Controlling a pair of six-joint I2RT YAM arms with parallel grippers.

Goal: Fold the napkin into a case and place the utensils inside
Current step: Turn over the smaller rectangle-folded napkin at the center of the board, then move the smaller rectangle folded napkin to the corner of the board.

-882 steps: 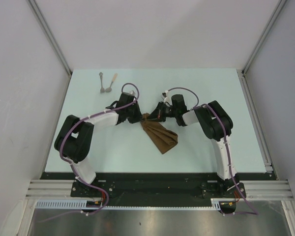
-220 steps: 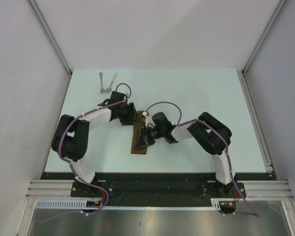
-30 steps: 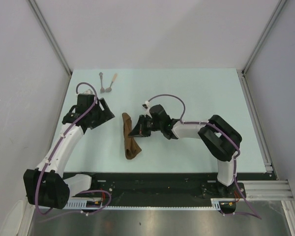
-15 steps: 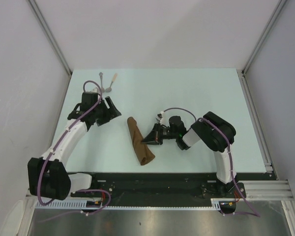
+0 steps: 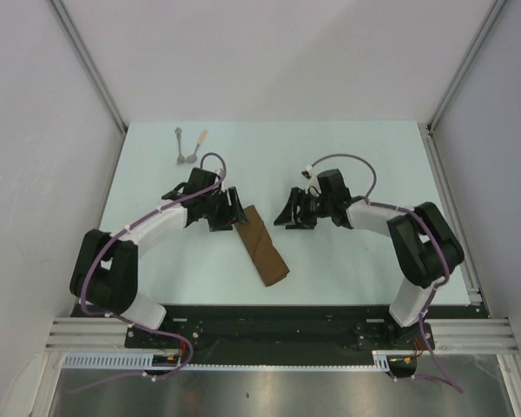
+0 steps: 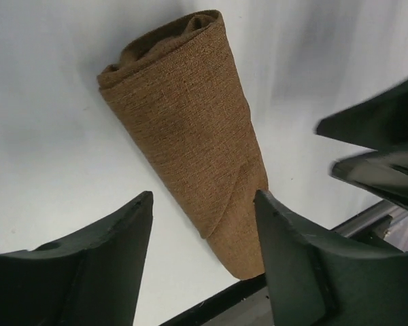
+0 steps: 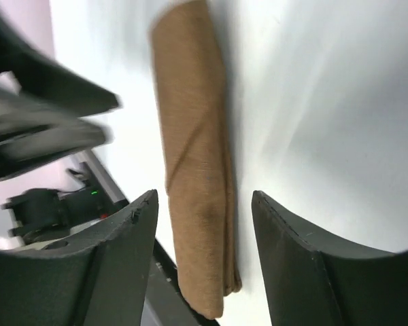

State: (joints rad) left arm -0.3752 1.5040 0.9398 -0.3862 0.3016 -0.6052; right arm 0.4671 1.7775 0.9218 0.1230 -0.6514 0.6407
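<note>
both arms have risen a little since a moment ago, left gripper (image 5: pixel 234 214) and right gripper (image 5: pixel 288 216) each with jaws apart, holding nothing. the case (image 5: pixel 263 246) lies slanted on the table (image 5: pixel 365 165), its far end by the left gripper; the utensils (image 5: pixel 189 148) lie near the far left corner

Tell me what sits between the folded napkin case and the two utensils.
In the top view, the left gripper and its wrist sit between the case and the utensils; the rest of that stretch is bare table.
</note>
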